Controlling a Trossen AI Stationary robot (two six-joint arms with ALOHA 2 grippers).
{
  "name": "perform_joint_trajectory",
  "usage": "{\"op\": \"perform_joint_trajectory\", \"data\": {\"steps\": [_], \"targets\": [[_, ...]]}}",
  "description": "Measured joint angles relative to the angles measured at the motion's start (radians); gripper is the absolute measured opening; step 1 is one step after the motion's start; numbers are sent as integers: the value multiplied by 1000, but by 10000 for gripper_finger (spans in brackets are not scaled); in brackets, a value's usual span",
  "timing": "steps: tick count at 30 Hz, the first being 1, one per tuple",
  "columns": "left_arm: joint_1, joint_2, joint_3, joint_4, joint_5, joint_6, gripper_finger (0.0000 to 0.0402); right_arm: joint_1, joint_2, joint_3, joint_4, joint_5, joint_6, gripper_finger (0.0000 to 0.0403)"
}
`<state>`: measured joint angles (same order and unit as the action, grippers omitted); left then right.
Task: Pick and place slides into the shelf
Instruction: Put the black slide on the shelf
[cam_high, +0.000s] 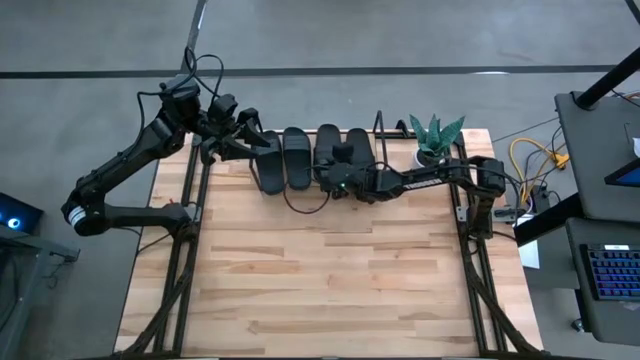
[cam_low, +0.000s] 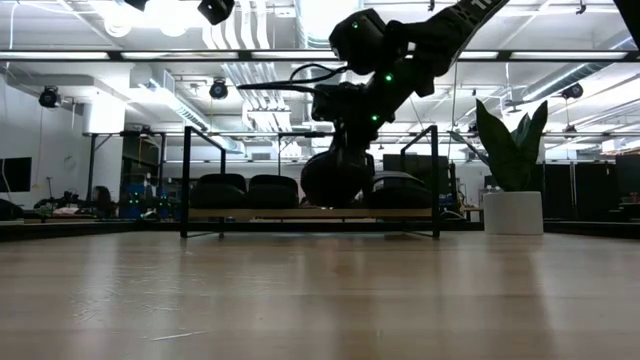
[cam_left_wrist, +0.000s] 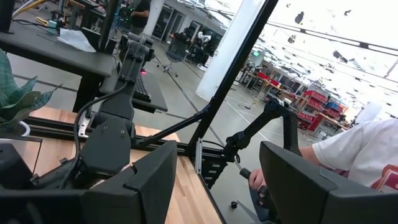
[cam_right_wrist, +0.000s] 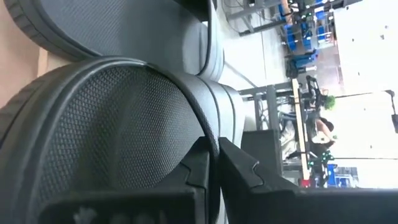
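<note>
You've got slides (cam_high: 296, 157) sitting on the shelf (cam_low: 310, 213) w/ right gripper (cam_right_wrist: 214, 168) pinched tight on one slide's strap (cam_right_wrist: 208, 118); left gripper (cam_left_wrist: 217, 180) wide, empty.

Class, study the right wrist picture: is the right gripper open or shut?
Shut. The right gripper has its two dark fingers pinching the thin edge of a slide's strap, with barely any gap.
</note>
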<state>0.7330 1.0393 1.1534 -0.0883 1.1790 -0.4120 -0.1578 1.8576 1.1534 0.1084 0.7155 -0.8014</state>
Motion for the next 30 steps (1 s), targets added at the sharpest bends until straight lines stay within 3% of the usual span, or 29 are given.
{"op": "perform_joint_trajectory", "data": {"steps": [16,30], "targets": [[0,0,0,0,0,0,215,3,-2,-34,-7,-15,86,17],[0,0,0,1,0,0,215,9,-3,7,-101,-99,230,129]]}}
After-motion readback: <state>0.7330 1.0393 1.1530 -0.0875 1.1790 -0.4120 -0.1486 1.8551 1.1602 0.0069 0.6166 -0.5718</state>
